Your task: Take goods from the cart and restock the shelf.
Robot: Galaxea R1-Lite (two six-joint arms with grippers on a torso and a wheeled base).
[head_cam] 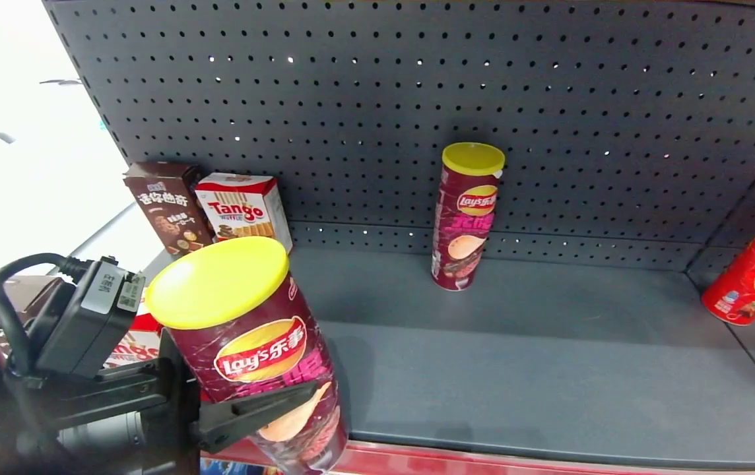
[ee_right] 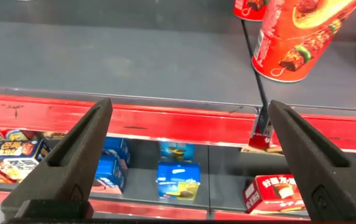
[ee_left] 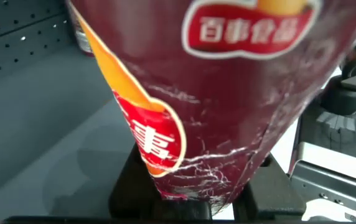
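Lower down, blue boxes point(ee_right: 177, 179) beyond the splayed right pincer point(ee_right: 190, 104).

The right gripper point(ee_right: 190, 104) is shown with its two black fingers point(ee_right: 72, 155) spread wide and nothing held between them. Beyond the fingertips, a grey shelf deck point(ee_right: 134, 56) is seen, bounded on the near side by a red front rail point(ee_right: 165, 118). A red canister point(ee_right: 290, 43) is stood on the deck past the tip of one finger, just beside a thin dark divider point(ee_right: 252, 59); a second red canister point(ee_right: 249, 7) is partly seen farther off. Below the rail, between the fingers, blue boxes point(ee_right: 177, 180) are arranged on a lower shelf. A red box point(ee_right: 271, 193) is placed near the finger on the canister's side. Mixed packets point(ee_right: 10, 155), possibly biscuits, are seen outside the other finger.
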